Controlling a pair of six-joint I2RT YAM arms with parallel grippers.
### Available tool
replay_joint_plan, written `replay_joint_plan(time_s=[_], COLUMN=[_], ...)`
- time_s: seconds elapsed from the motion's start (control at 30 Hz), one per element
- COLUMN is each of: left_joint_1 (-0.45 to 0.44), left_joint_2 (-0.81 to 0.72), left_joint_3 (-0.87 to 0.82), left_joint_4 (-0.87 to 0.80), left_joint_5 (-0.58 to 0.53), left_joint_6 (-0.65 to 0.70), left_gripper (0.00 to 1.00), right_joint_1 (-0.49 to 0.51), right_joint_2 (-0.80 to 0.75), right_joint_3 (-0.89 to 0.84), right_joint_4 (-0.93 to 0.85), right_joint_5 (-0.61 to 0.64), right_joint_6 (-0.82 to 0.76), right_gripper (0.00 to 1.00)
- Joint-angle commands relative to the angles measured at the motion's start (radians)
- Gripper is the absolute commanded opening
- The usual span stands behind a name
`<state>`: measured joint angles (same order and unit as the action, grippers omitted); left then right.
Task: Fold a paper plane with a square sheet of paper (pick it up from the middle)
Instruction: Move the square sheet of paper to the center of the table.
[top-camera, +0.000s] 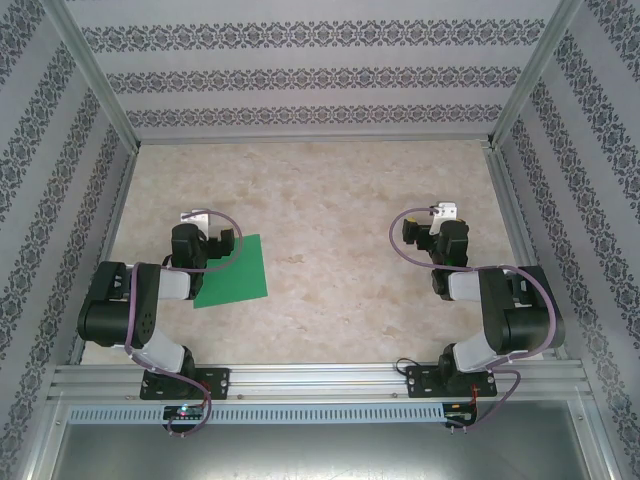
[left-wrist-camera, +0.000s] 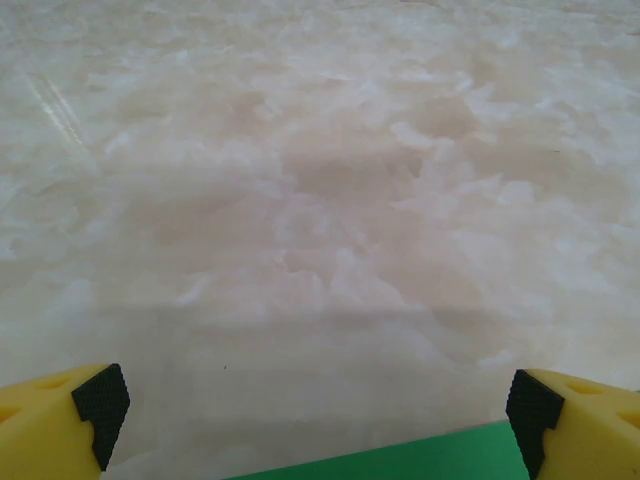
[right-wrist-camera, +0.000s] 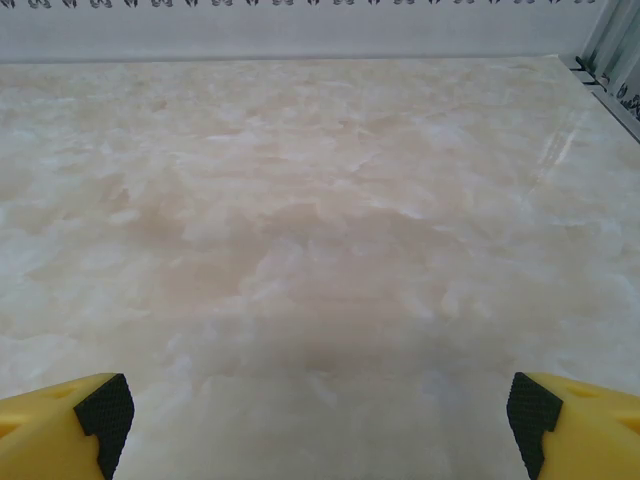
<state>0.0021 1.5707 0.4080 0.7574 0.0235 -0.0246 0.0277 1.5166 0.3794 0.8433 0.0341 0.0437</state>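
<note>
The thin, bright green square sheet of paper (top-camera: 235, 272) is seen lying flat on the pale marbled tabletop (top-camera: 330, 190), in its left half, partly overlapped from above by the left arm (top-camera: 130, 300); its edge is seen low between the yellow, black-padded fingers (left-wrist-camera: 60, 420) of the left gripper (left-wrist-camera: 315, 405), which are spread wide and hold nothing; the right gripper (right-wrist-camera: 315, 410) is likewise spread wide above the marbled surface, well apart from the sheet.

Left arm (top-camera: 110, 310), right arm (top-camera: 515, 315): black joints, silver-grey links, looped mauve cables (top-camera: 392, 238); yellow fingers (left-wrist-camera: 40, 425) tipped with black pads (left-wrist-camera: 102, 402).
</note>
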Motion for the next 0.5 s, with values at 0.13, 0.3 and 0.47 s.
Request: replay_joint_plan(time_s=[0.13,0.3,0.47], left_joint_1=[0.004,0.003,0.003], left_joint_2=[-0.009,-0.010,-0.010], left_joint_3=[0.011,0.012,0.012], left_joint_4=[0.062,0.060,0.060], left_joint_5=[0.010,0.010,0.010], left_joint_6=[0.022,0.022,0.022], left_gripper=[1.00,1.00,1.00], right_joint_1=[-0.023,-0.026,-0.025], right_joint_2=[-0.009,-0.009,-0.010], right_joint_3=[0.016,0.015,0.013], right_joint_4=[0.025,0.025,0.029], right_joint_5=[-0.034,-0.040,-0.040], right_joint_6=[-0.010,-0.011,-0.011], right_gripper=[0.98,0.98,0.98])
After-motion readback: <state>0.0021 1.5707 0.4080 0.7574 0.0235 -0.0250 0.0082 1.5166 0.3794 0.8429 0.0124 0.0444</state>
